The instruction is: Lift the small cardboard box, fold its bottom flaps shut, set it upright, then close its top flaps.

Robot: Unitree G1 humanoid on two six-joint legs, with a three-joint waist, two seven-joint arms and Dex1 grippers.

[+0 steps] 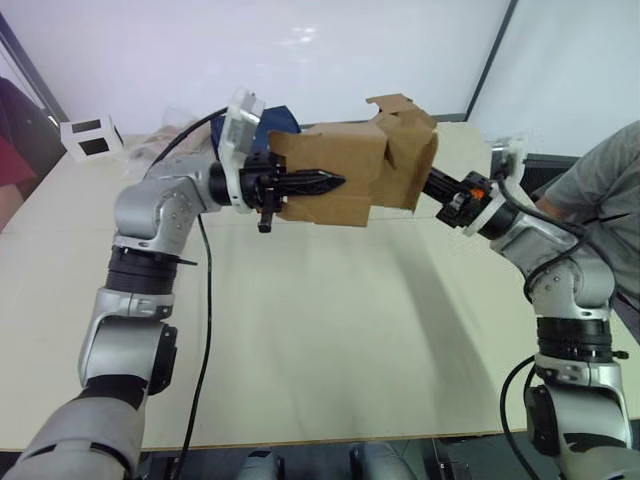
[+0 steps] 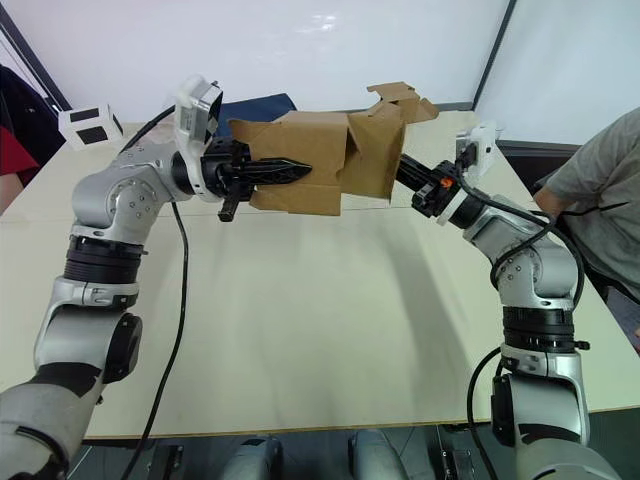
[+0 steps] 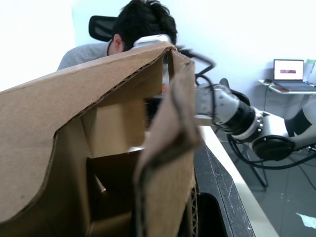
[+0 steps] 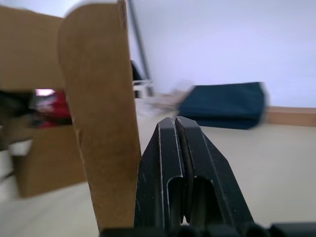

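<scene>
A pale beige table (image 1: 330, 350) spreads across the scene. Near its far edge at 11 o'clock lies a dark blue cushion-like object (image 2: 255, 105), and at 10 o'clock stands a white cube with black squares (image 1: 90, 137). A person in a grey shirt (image 2: 600, 190) sits at 3 o'clock beside the table; another person's red sleeve (image 1: 12, 165) shows at 9 o'clock. In the left wrist view, 1 open laptop (image 3: 288, 73) rests on a side desk.

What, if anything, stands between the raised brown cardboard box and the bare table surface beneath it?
Nothing visible. The brown cardboard box hangs above bare beige table, with the left gripper at one end and the right gripper at the other.
</scene>
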